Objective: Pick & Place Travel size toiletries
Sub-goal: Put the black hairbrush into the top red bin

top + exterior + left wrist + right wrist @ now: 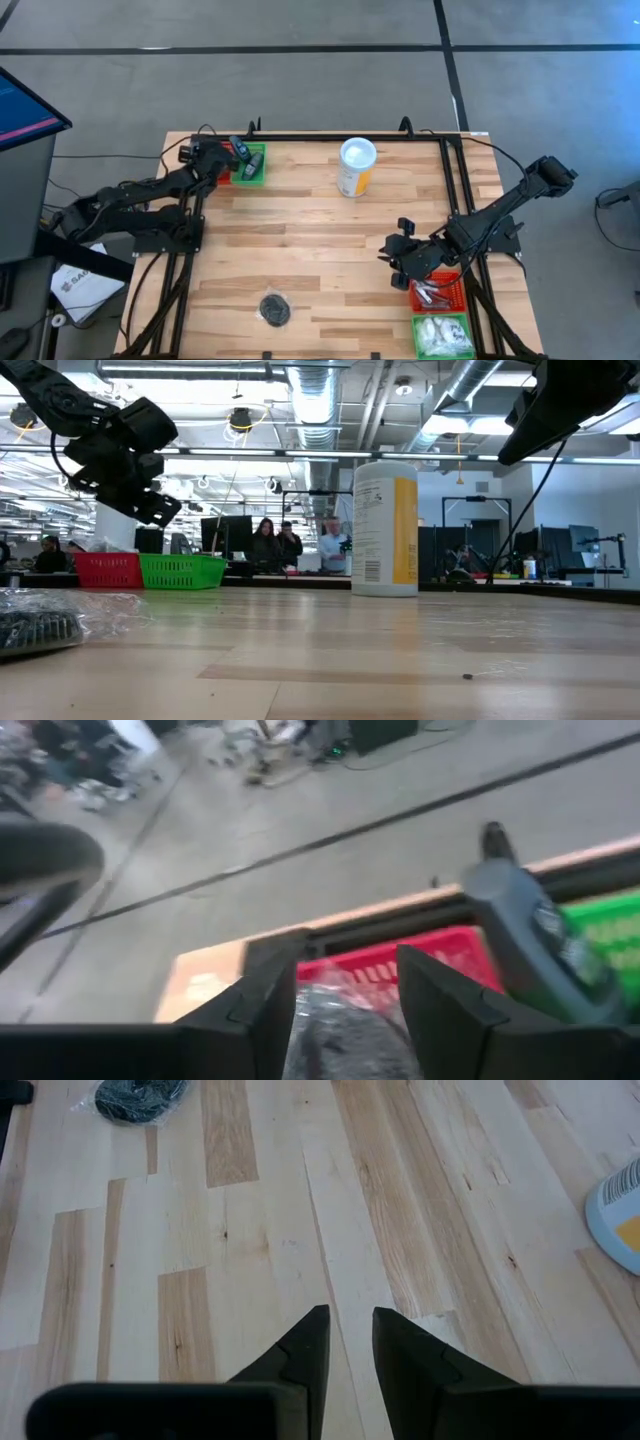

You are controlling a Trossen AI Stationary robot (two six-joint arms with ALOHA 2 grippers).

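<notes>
We see the left gripper [222,160] at the far left corner of the table [300,250], over a red basket [400,965] that sits right beside a green basket [252,165]. In the left wrist view its two dark fingers [262,1010] stand apart, and a dark round puck in clear wrap [335,1035] shows in the gap between them, just above or inside the red basket; we cannot tell whether the fingers touch it. A small dark bottle [540,945] stands tilted beside it, on the green basket's side.

The right gripper [405,255] hangs over the near right part of the table, next to a second red basket [440,292] that holds silvery tubes [435,295]. Just beside that, at the table's near edge, a second green basket [445,335] holds white packets [440,332]. In the right wrist view this gripper's fingers [305,1345] stand a narrow gap apart with only bare wood between them.

Another wrapped puck [275,310] lies alone on the wood near the front edge, well apart from both grippers. A white and yellow canister with a white lid [356,167] stands upright near the far edge, between the two arms.
</notes>
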